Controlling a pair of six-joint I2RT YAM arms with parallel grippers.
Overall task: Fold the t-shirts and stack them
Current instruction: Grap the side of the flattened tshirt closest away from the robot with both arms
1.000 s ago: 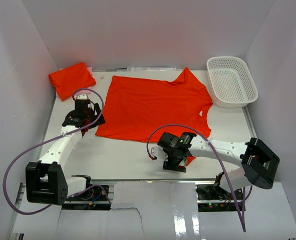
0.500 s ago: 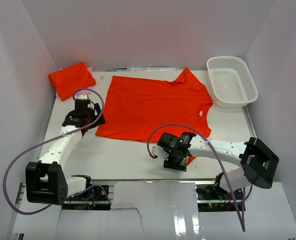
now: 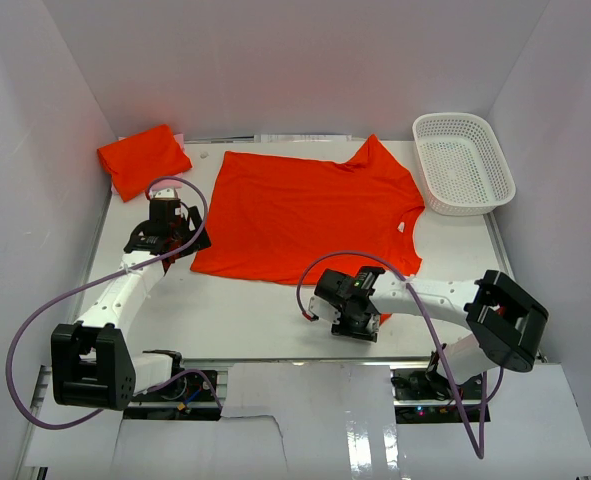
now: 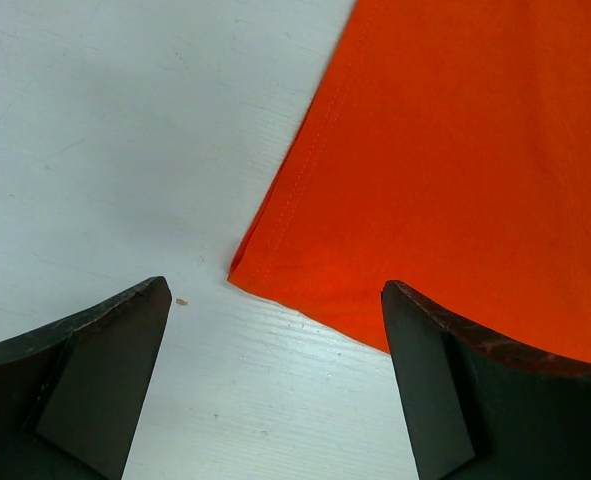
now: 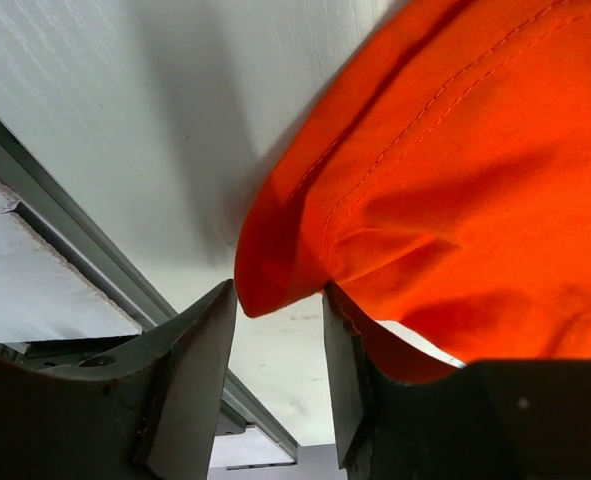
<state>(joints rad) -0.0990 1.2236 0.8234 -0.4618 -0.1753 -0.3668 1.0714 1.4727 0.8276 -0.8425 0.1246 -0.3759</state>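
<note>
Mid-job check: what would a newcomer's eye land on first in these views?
The bright orange-red spread t-shirt lying flat mid-table grabs the eye first, with a folded t-shirt in the far left corner and a white mesh basket at far right. At the shirt's near edge the right tool has bunched fabric between its fingers, while the left tool stands open at its near left corner.

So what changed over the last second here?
The right pincer narrowed around the near sleeve of the spread t-shirt, its arm drawing in slightly; grip not yet certain. The left pincer, wide open at the hem corner, the folded t-shirt and the basket stayed put.
</note>
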